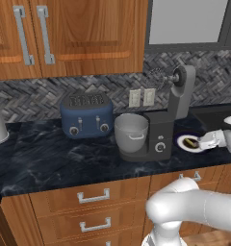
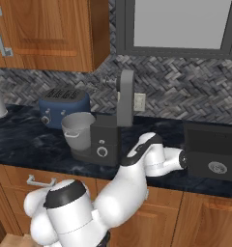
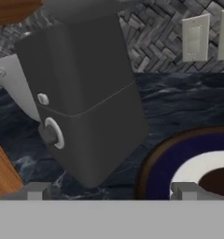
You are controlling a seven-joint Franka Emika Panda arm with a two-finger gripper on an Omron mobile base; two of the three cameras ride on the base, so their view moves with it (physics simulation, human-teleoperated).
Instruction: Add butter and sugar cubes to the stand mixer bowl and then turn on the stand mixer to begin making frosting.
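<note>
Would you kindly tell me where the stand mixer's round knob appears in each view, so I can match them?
Left base view: knob, right of centre, beside the bowl.
Right base view: knob, left of centre.
Hand view: knob, left side.
Shared landmark: wall outlets behind the stand mixer.

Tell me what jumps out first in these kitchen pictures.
The dark grey stand mixer stands mid-counter with its head tilted up and the pale bowl on its base. A navy toaster sits to its left. To its right, the open tool reaches toward a navy-rimmed plate.
</note>
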